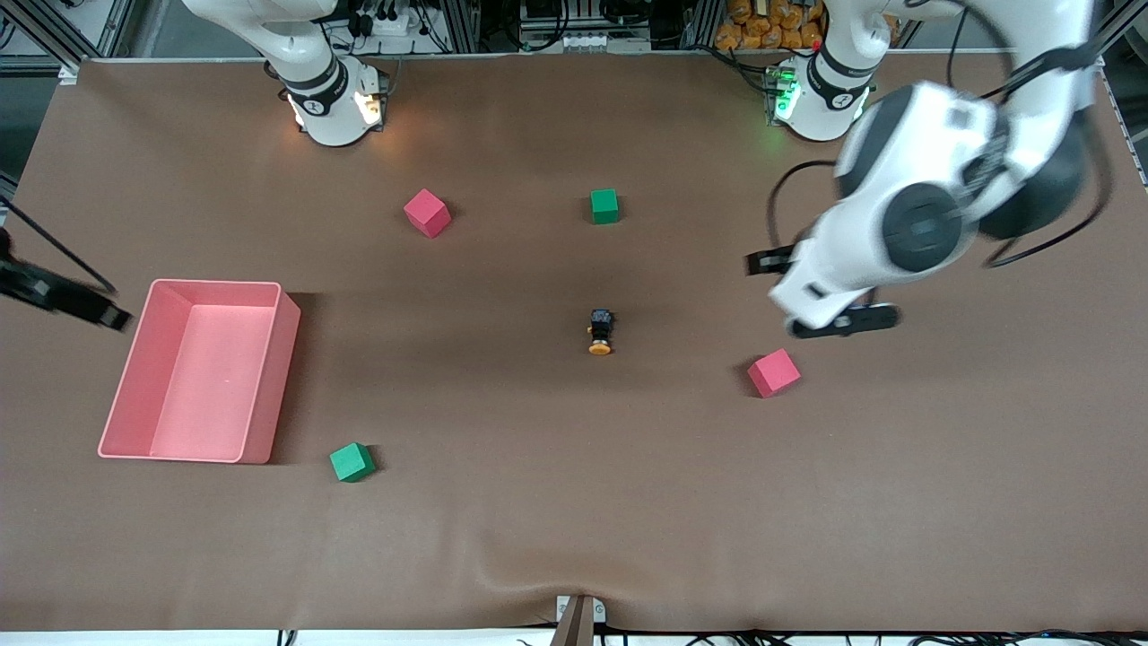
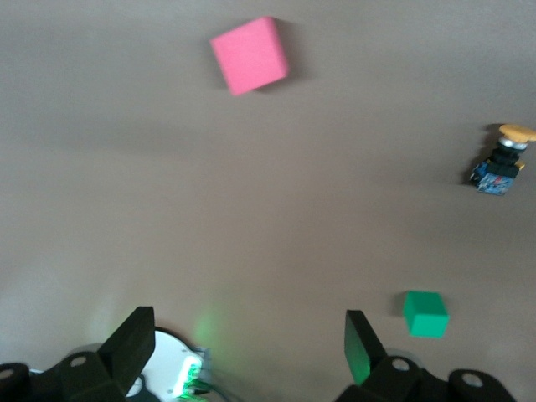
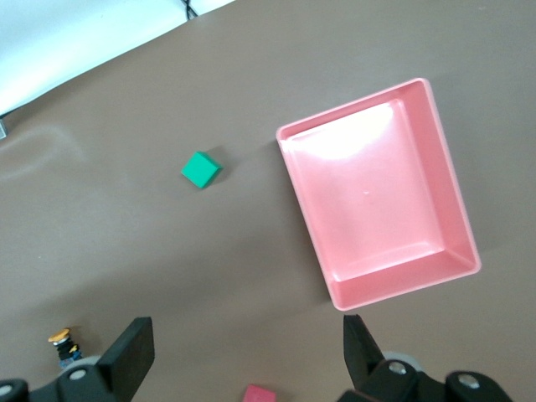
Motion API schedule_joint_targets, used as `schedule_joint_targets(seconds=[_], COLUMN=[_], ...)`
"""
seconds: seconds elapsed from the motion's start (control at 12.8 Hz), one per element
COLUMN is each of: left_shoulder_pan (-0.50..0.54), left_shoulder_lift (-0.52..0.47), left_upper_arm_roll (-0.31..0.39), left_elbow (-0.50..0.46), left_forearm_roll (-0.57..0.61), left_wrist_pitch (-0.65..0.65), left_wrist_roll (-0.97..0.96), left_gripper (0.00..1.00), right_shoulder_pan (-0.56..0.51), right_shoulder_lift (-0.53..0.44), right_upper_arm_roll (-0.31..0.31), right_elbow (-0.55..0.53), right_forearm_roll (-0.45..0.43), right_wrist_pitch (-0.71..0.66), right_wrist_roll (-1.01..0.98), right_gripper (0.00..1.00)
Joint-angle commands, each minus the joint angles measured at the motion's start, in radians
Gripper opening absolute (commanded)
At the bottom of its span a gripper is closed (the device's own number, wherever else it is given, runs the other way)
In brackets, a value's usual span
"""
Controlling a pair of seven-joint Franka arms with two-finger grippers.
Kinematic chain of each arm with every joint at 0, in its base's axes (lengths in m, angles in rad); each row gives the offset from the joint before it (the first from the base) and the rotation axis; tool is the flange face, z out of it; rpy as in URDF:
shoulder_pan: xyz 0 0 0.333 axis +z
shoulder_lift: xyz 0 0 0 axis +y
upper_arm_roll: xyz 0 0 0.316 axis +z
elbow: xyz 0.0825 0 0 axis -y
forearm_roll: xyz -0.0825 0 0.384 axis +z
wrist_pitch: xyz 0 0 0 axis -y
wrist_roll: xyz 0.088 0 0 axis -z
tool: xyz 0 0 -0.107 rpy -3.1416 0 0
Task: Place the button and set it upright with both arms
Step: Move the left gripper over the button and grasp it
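The button [image 1: 601, 332] lies on its side mid-table, with its orange cap toward the front camera and its black body away from it. It also shows in the left wrist view [image 2: 501, 159] and the right wrist view [image 3: 64, 345]. My left gripper [image 1: 821, 292] is open and empty, up over the table toward the left arm's end, beside a red cube [image 1: 773, 372] and apart from the button. Its fingers [image 2: 134, 343] are spread wide. My right gripper [image 3: 244, 352] is open and empty, held high; its fingers show at the left edge of the front view.
A pink bin [image 1: 215, 283] stands toward the right arm's end and shows in the right wrist view [image 3: 347, 107]. A green cube [image 1: 352, 462] lies beside it. Another red cube [image 1: 427, 213] and green cube [image 1: 604, 205] lie nearer the bases. My right gripper [image 1: 63, 301] juts in beside the bin.
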Motion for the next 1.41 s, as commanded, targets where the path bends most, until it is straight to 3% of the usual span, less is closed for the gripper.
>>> schedule_joint_targets(seconds=[0.0, 0.31, 0.55, 0.78, 1.18, 1.33], left_shoulder_pan=[-0.07, -0.121, -0.144, -0.162, -0.213, -0.218], left_shoulder_lift=[0.105, 0.186, 0.24, 0.298, 0.407, 0.435], left_upper_arm_roll=[0.004, -0.014, -0.027, -0.028, -0.028, -0.028], left_elbow=[0.105, 0.107, 0.108, 0.111, 0.105, 0.102], left_forearm_roll=[-0.015, -0.038, -0.068, -0.068, -0.068, -0.138], left_wrist_pitch=[0.047, 0.221, 0.336, 0.425, 0.468, 0.471], left_wrist_roll=[-0.092, 0.006, 0.014, 0.028, 0.031, 0.031], left_gripper=[1.0, 1.0, 1.0, 1.0, 1.0, 1.0], right_shoulder_pan=[0.002, 0.002, 0.007, -0.001, -0.003, -0.003], right_shoulder_lift=[-0.312, -0.343, -0.294, -0.196, -0.196, -0.196], right_upper_arm_roll=[-0.031, -0.024, -0.02, -0.018, -0.02, -0.02], right_elbow=[-0.448, -0.492, -0.401, -0.249, -0.247, -0.247], right_forearm_roll=[-0.034, -0.084, -0.084, -0.086, -0.084, -0.084], right_wrist_pitch=[0.167, 0.152, 0.14, 0.034, 0.018, 0.004], right_wrist_roll=[-0.077, -0.094, -0.096, -0.151, -0.157, -0.159], right_gripper=[1.0, 1.0, 1.0, 1.0, 1.0, 1.0])
